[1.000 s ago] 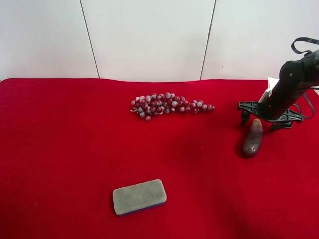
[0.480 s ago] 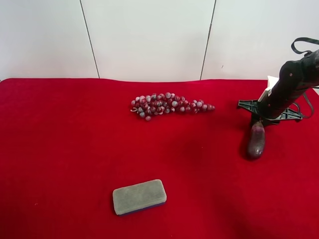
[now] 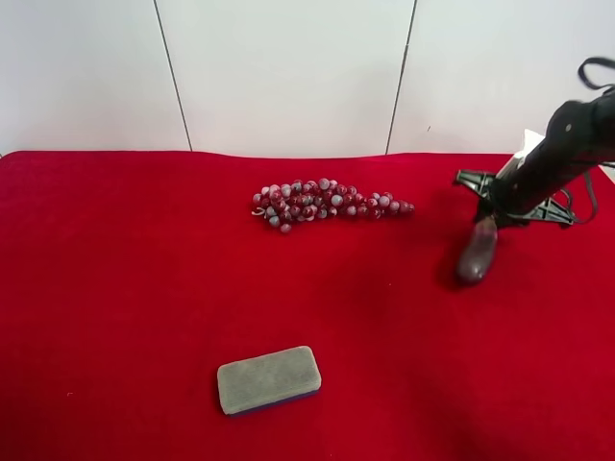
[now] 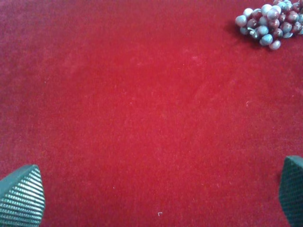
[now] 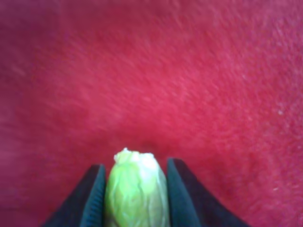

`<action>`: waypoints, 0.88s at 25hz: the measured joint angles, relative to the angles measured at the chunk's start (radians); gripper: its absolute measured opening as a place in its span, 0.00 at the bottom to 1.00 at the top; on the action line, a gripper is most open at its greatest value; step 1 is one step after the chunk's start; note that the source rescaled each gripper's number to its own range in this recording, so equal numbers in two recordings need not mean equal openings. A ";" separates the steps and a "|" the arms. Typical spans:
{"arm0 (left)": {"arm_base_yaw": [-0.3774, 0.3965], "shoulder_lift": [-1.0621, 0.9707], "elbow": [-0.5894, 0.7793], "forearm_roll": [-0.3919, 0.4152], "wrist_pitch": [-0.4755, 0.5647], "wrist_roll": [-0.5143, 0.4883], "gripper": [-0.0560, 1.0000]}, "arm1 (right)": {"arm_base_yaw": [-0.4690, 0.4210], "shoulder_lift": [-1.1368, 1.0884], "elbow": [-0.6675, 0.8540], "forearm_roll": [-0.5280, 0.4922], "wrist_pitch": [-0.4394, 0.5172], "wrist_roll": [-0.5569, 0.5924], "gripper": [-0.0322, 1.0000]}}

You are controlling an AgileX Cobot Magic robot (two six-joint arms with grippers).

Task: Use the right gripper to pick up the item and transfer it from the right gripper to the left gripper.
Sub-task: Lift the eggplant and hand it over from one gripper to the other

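**Ana:** What is the right end effector [image 5: 135,166] doing?

**Ben:** It is squeezed shut on the item [image 5: 136,194], right at its pale tip. The dark end hangs below it, close to the red surface [image 3: 144,288].

**Ana:** Is it hard to hold?

**Ben:** It looks light and smooth, maybe slippery. The left end effector [image 4: 156,191] is wide apart and holds nothing. It could take the fat end. I see no bowls.

The red cloth [image 3: 144,288] looks matt and finely napped. The grapes [image 3: 327,202] look glossy, the eraser [image 3: 268,378] dull and felt-topped, the toy eggplant [image 3: 476,257] smooth with a faint sheen.
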 joint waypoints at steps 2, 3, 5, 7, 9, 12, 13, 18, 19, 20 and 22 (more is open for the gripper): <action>0.000 0.000 0.000 0.000 0.000 0.000 1.00 | 0.000 -0.028 0.000 0.088 -0.004 -0.035 0.03; 0.000 0.000 0.000 0.000 0.000 0.000 1.00 | 0.000 -0.038 0.000 0.138 -0.004 -0.051 0.03; 0.000 0.000 0.000 0.000 0.000 0.000 1.00 | 0.002 -0.059 0.000 0.242 -0.004 -0.096 0.03; 0.000 0.000 0.000 0.000 0.000 0.000 1.00 | 0.015 -0.075 0.000 0.334 -0.004 -0.152 0.03; 0.000 0.000 0.000 0.000 0.000 0.000 1.00 | 0.048 -0.090 0.000 0.424 -0.003 -0.227 0.03; 0.000 0.000 0.000 0.000 0.000 0.000 1.00 | 0.115 -0.102 0.000 0.580 -0.005 -0.333 0.03; 0.000 0.000 0.000 0.000 0.000 0.000 1.00 | 0.137 -0.103 0.000 0.624 -0.008 -0.365 0.03; 0.000 0.000 0.000 0.000 0.000 0.000 1.00 | 0.268 -0.103 0.000 0.905 -0.037 -0.542 0.03; 0.000 0.000 0.000 0.000 0.000 0.000 1.00 | 0.291 -0.103 0.000 0.970 -0.041 -0.582 0.03; 0.000 0.000 0.000 0.000 0.000 0.000 1.00 | 0.308 -0.103 0.000 1.024 -0.047 -0.625 0.03; 0.000 0.000 0.000 0.000 0.000 0.000 1.00 | 0.342 -0.103 0.000 1.161 -0.055 -0.703 0.03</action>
